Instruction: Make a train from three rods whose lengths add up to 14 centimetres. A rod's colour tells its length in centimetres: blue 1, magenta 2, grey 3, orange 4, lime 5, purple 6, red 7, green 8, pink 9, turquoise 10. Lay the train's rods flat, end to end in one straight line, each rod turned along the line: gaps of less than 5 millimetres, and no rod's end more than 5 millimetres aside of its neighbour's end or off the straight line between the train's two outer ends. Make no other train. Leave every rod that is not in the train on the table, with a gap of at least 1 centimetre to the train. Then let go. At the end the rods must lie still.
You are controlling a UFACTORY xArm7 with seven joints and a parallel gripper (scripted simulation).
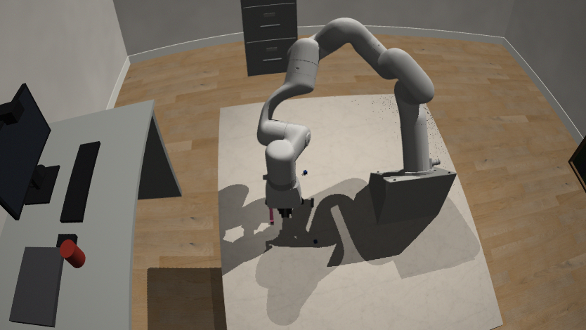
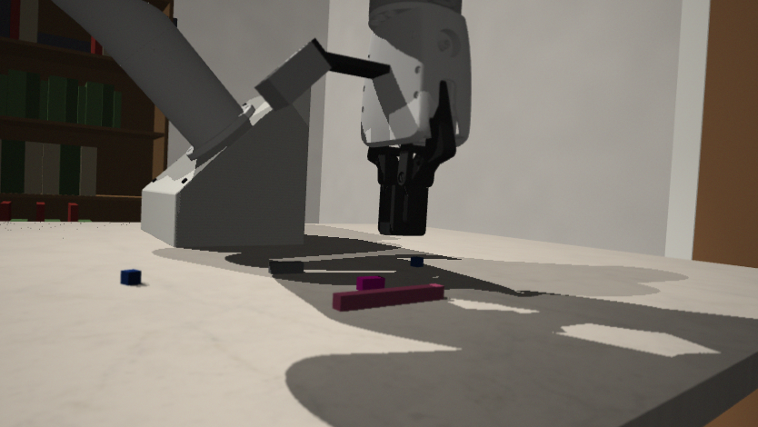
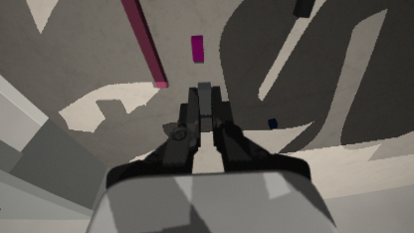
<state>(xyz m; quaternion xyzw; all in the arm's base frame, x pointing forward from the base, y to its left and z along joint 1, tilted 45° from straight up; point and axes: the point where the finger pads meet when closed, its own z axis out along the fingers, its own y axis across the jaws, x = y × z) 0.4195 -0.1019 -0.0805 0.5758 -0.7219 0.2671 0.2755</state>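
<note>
My gripper point(image 1: 284, 213) point(image 2: 403, 231) point(image 3: 205, 100) is shut on a grey rod point(image 3: 204, 104) and points down, above the table. A long pink rod point(image 1: 270, 215) point(image 2: 389, 298) point(image 3: 145, 46) lies flat. A short magenta rod point(image 2: 370, 283) point(image 3: 198, 49) lies beside it, apart and roughly side by side; the top view does not show it behind the gripper. Another grey rod point(image 1: 312, 202) point(image 2: 286, 266) point(image 3: 304, 7) lies flat farther toward the arm's base. One blue rod point(image 1: 305, 172) point(image 2: 131, 277) and a second blue rod point(image 1: 315, 241) point(image 2: 416, 261) point(image 3: 272, 123) lie separately.
The arm's grey base block point(image 1: 414, 196) point(image 2: 244, 196) stands on the pale table point(image 1: 369, 295) point(image 2: 79, 361). Broad arm shadows darken the table around the rods. A desk point(image 1: 110, 163) with a red cylinder point(image 1: 74, 253) stands apart at the left in the top view.
</note>
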